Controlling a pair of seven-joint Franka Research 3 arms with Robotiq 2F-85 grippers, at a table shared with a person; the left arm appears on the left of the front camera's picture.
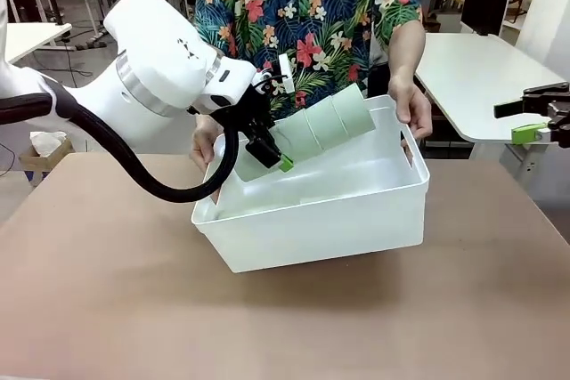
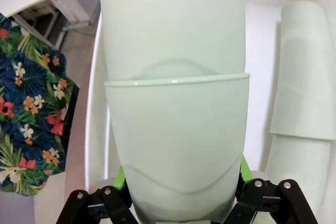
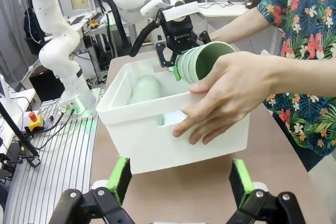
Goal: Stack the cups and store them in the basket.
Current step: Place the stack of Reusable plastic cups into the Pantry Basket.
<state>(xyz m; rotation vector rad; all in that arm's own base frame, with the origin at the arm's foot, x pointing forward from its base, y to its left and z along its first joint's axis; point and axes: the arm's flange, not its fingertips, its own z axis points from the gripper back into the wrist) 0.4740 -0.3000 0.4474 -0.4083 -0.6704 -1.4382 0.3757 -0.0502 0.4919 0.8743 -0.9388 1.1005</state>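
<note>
Gripping a nested stack of cups (image 1: pixel 312 131) near its narrow end, the left gripper (image 1: pixel 264 150) sits left of centre, the stack slanting up-right over the tilted basket (image 1: pixel 338 220). A person's hand (image 1: pixel 411 106) holds the basket's right rim. At far right, the right gripper (image 1: pixel 539 122) hangs with fingers apart.

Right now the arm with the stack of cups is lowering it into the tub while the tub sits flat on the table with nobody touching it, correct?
Not quite. A person's hands hold the tub and tilt it toward the arm, as the front view shows. The rest holds: the left gripper has its jaws shut on the stack of cups over the tub.
</note>
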